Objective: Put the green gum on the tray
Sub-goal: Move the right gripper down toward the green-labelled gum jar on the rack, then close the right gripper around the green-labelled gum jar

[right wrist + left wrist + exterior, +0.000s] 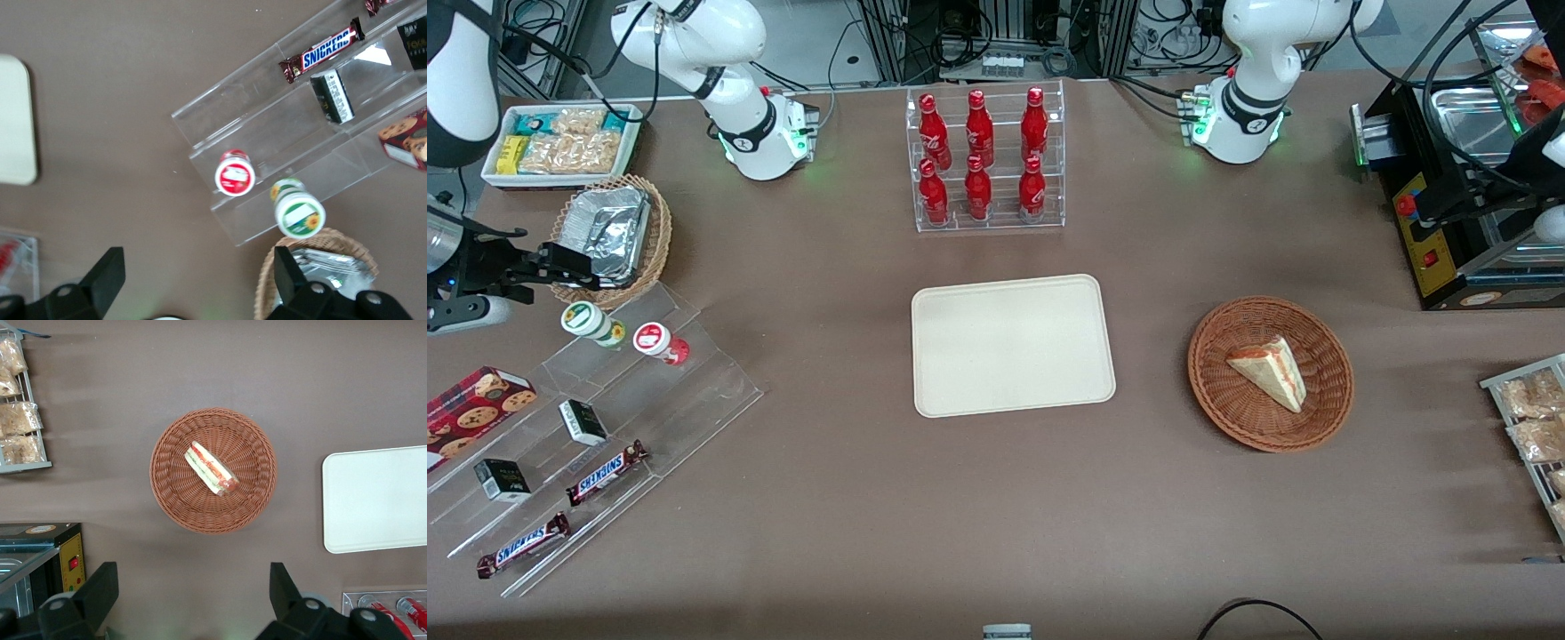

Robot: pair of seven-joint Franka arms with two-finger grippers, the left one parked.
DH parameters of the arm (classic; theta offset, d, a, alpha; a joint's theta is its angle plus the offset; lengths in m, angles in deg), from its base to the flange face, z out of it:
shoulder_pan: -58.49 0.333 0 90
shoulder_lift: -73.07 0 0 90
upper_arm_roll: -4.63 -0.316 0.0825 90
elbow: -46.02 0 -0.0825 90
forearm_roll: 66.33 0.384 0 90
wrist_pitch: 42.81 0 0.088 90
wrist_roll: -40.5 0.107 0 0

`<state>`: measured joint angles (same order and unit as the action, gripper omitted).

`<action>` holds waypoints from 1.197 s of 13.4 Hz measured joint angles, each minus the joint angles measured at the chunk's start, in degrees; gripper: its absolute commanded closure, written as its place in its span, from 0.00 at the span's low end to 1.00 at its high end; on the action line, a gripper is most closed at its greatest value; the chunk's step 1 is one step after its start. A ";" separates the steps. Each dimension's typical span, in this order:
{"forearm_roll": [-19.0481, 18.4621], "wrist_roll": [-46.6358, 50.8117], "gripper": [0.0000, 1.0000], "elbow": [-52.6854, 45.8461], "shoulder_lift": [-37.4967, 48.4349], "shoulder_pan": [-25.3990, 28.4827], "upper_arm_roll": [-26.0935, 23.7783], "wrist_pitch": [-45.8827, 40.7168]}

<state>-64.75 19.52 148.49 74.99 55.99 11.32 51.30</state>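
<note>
Step in hand: approach. The gripper (197,283) hovers wide open and empty, just short of the green gum (299,213), which stands on the clear stepped rack (649,391) beside the red-lidded bottle (235,177). Next move likely: advance, descend, close on the lid. Nearby, a wicker basket (660,233) holds foil containers. Farther off, the tray (1012,345) lies bare on the counter (996,516).

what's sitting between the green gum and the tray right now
In the front view, the red-lidded bottle stands beside the green gum on the clear stepped stand; from there to the tray is bare table. The open tool hovers near the gum.
</note>
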 measured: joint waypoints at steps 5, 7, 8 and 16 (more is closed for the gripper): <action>-0.01 -18.04 0.01 6.57 1.72 -5.22 0.37 6.70; -0.01 -22.79 0.01 10.17 2.45 -6.48 0.49 11.58; -0.01 -24.57 0.01 11.72 2.63 -7.08 0.66 13.63; -0.01 -29.55 0.00 20.51 2.67 -7.89 0.98 26.85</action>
<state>-64.76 -10.03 168.99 77.66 48.10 12.30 78.16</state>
